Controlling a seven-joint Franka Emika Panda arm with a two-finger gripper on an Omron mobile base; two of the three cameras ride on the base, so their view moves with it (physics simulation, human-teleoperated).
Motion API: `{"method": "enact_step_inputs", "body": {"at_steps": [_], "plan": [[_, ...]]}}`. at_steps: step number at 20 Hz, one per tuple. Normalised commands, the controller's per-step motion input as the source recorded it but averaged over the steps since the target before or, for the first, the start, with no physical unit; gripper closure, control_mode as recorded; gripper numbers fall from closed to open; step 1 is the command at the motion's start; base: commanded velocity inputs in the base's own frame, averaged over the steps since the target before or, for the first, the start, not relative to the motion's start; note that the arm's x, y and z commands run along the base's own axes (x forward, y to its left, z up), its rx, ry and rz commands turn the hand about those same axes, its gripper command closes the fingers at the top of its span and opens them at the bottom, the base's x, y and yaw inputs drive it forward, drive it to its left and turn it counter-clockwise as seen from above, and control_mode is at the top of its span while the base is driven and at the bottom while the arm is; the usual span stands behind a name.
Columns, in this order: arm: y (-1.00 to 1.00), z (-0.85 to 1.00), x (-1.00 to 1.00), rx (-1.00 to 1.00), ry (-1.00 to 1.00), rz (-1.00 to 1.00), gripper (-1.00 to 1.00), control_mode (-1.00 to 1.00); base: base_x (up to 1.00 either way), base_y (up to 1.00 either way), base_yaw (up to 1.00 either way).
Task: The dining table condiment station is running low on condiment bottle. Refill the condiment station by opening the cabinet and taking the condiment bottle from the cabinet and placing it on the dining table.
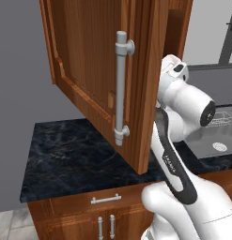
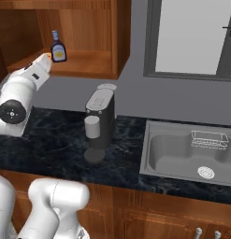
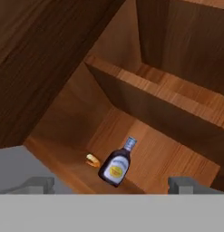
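Jaws spread wide, gripping nothing, aimed into the open cabinet point(image 2: 89, 42). Just ahead, upright on the bottom shelf point(image 3: 145, 158): the condiment bottle point(image 3: 116, 164), dark with pale cap, beside a small orange item point(image 3: 92, 160). Cabinet door point(image 1: 98, 70) swung out, silver handle point(image 1: 120, 89) facing outward. Below on the countertop point(image 2: 51, 140): a coffee machine point(image 2: 99, 121), then a sink point(image 2: 187, 154).

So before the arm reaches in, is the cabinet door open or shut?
Open. The cabinet door is swung out toward the camera, and the right base view shows the bare shelf inside with the condiment bottle standing on it.
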Motion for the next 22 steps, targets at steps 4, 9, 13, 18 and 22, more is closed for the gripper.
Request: {"method": "enact_step_inputs", "body": {"at_steps": [4, 9, 13, 18, 22], "plan": [[-0.41, 0.39, 0.12, 0.32, 0.19, -0.23, -1.0, -1.0, 0.0, 0.0, 0.0], [-0.49, 0.56, 0.01, 0.35, 0.15, -0.02, -1.0, -1.0, 0.0, 0.0, 0.0], [-0.21, 0.3, 0.0, 0.24, 0.08, 0.02, -1.0, -1.0, 0.0, 0.0, 0.0], [0.01, 0.01, 0.0, 0.03, 0.06, 0.17, -1.0, -1.0, 0.0, 0.0, 0.0], [0.18, -0.01, 0.01, 0.0, 0.06, 0.17, -1.0, -1.0, 0.0, 0.0, 0.0]]}}
